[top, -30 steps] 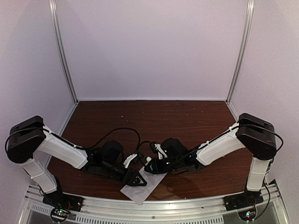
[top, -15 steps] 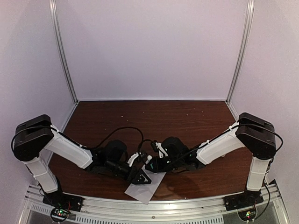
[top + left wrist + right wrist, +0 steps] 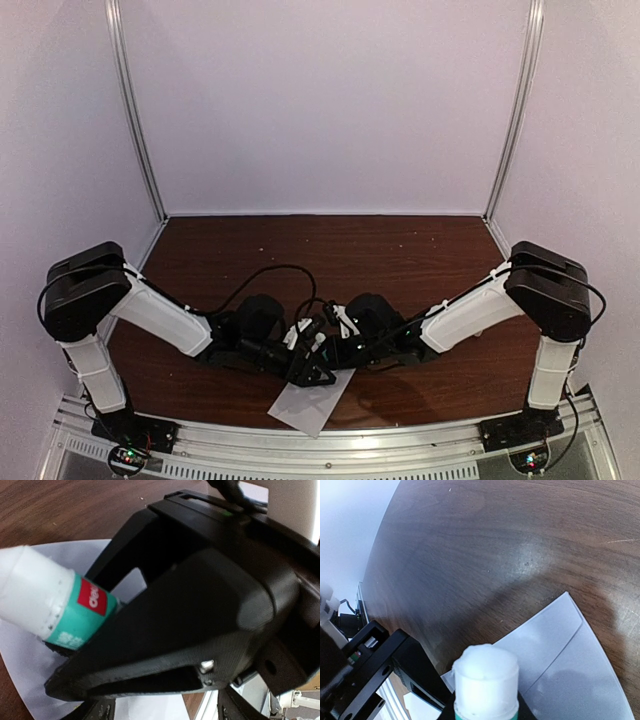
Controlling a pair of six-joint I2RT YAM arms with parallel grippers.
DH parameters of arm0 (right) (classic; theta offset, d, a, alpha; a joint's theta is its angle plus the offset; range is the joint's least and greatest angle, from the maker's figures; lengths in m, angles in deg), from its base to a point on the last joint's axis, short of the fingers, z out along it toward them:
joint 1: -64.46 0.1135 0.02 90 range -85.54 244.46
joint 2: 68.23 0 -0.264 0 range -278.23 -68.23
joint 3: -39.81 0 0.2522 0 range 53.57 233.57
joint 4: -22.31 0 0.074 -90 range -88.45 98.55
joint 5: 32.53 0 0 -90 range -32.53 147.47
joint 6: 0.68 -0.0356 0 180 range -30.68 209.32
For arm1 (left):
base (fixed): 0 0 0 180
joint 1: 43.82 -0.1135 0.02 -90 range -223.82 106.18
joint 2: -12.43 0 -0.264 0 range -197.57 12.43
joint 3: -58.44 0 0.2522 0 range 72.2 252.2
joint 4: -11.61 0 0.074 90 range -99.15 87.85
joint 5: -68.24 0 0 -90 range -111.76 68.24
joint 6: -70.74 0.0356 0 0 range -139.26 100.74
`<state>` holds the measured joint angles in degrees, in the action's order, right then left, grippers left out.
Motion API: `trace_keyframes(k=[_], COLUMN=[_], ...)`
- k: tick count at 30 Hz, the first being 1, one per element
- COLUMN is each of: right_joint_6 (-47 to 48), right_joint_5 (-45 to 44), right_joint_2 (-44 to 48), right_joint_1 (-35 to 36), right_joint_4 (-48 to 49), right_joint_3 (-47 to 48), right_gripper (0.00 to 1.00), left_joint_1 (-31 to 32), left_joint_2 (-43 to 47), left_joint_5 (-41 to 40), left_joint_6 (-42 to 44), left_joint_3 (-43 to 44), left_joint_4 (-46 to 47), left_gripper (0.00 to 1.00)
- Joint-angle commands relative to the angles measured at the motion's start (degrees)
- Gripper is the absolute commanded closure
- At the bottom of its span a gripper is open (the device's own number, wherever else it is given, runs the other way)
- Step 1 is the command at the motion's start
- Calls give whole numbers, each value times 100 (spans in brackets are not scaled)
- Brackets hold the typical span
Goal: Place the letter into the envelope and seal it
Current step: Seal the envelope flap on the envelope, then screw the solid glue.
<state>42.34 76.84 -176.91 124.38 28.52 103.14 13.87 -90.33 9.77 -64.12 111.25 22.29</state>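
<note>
Dark wood table (image 3: 400,250), lavender walls; envelope (image 3: 300,408) at mid front edge, long axis diagonal.
Right claw (image 3: 324,351) clamps glue stick (image 3: 75,617), teal label, red logo unreadable; left claw (image 3: 307,373) spread, empty.

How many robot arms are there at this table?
2. The left arm reaches in from the left side, the right arm from the right, holding a glue stick; they meet above the envelope at the near edge.

Left arm (image 3: 165,318) swung in toward centre, and its black elbow housing (image 3: 85,290) shifted right with it. The black two-finger left gripper (image 3: 312,374) slid right. It's now hard up against the black right gripper (image 3: 322,350), with no visible gap from above.
</note>
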Motion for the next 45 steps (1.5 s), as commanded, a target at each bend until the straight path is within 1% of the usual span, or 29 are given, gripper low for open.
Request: trace_keyframes(k=[1, 8, 12, 15, 19, 25, 30, 32, 35, 38, 39, 42, 45], right_joint_6=[-86, -96, -79, -46, 9, 124, 252, 389, 771, 1204, 1317, 1508, 1602], right_joint_5=[-62, -109, -162, -205, -259, -304, -448, -552, -678, -415, -240, 597, 1326], right_joint_2=[-131, -81, 88, 328, 739, 1453, 2026, 2330, 2769, 3215, 3367, 3719, 3732], right_joint_1=[11, 11, 2, -26, -175, -486, -745, -864, -894, -891, -880, -877, -849], right_joint_4=[-309, -292, -318, -405, -550, -686, -951, -1017, -926, -563, -327, 435, 667], right_joint_3=[-130, -135, -140, -116, -129, -152, -246, -314, -473, -655, -741, -935, -768], right_gripper=[100, 100, 100, 100, 100, 100, 100, 100, 100, 100, 100, 100, 99], left_joint_1=[-10, -7, -8, -12, -58, -184, -304, -311, -310, -311, -314, -312, -311], left_joint_2=[-207, -195, 92, 666, 1445, 2280, 2828, 3068, 3397, 3486, 3471, 3396, 3207], left_joint_5=[-488, -410, -528, -875, -1110, -1585, -1850, -1984, -2253, -2505, -2476, -2161, -1769], left_joint_6=[105, 167, 264, 383, 632, 770, 1120, 1273, 1330, 1122, 1001, 589, 342], left_joint_3=[-11, -82, -146, -200, -177, -128, 168, 336, 636, 1054, 1143, 1280, 1436], left_joint_4=[-256, -211, -340, -710, -1530, -2602, -3165, -3238, -3148, -2766, -2551, -1456, -639], left_gripper=[28, 28, 28, 27, 24, 22, 22, 21, 21, 21, 21, 21, 20])
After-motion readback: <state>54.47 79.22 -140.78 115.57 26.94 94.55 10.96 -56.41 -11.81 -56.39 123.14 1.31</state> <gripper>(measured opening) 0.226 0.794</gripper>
